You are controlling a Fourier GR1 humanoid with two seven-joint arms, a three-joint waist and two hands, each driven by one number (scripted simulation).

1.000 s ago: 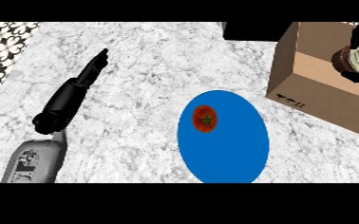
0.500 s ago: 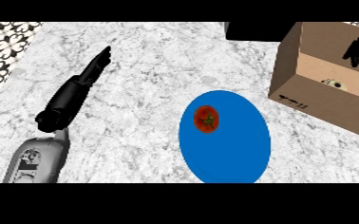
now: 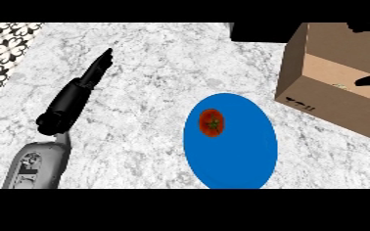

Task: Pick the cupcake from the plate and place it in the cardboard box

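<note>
Marble surface (image 3: pixel 151 68): red round thing (image 3: pixel 211 122) on plate (image 3: pixel 239 169) lies four o'clock from my open left robot hand (image 3: pixel 76 95); right robot hand (image 3: pixel 365 80) at cardboard box (image 3: pixel 318 105), grip unreadable.

The cardboard box (image 3: pixel 324 106) stands behind and right of the plate (image 3: pixel 240 159).

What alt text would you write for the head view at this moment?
A blue plate on a marble counter holds a red tomato-like item; an open cardboard box stands to its upper right. The left hand is open, straight-fingered, at the left; only slivers of the right hand show over the box.
</note>
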